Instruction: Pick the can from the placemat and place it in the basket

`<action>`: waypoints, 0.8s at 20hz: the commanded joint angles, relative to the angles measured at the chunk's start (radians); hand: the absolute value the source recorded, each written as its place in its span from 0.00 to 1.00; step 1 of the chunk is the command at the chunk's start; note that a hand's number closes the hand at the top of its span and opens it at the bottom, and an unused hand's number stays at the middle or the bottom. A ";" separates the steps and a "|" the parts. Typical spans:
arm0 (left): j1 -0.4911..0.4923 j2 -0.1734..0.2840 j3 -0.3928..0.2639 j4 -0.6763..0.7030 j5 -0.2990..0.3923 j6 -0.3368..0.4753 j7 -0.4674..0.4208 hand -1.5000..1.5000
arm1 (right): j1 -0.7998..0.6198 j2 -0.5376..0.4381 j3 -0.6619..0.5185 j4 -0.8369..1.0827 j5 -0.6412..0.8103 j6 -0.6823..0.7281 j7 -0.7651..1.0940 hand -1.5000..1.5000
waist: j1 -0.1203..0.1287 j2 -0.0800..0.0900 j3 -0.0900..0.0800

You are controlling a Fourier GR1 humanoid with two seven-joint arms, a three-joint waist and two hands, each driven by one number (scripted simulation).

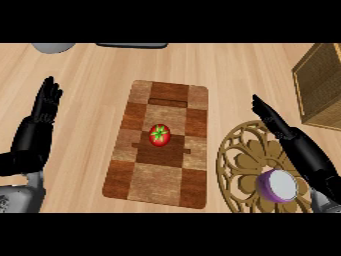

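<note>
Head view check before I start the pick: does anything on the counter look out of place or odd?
No mismatch: the cutting board holds a red tomato, the placemat the can. The purple can stands on the gold placemat by the right hand. Nothing is spilled or tipped. The basket sits far right.

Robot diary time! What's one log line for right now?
can: on placemat | basket: far right | left hand: open | right hand: open

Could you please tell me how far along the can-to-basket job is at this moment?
Nothing looks done yet. The purple can stands on the round gold placemat, not in the wicker basket. In hand: nothing; the right hand is open beside the can, the left hand open at the left. Grasping, carrying and placing remain.
</note>
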 commanded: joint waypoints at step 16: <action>0.276 -0.008 -0.038 0.192 0.109 -0.104 0.359 0.50 | -0.033 0.081 0.314 -0.310 0.195 0.033 0.178 0.00 | -0.050 0.005 0.015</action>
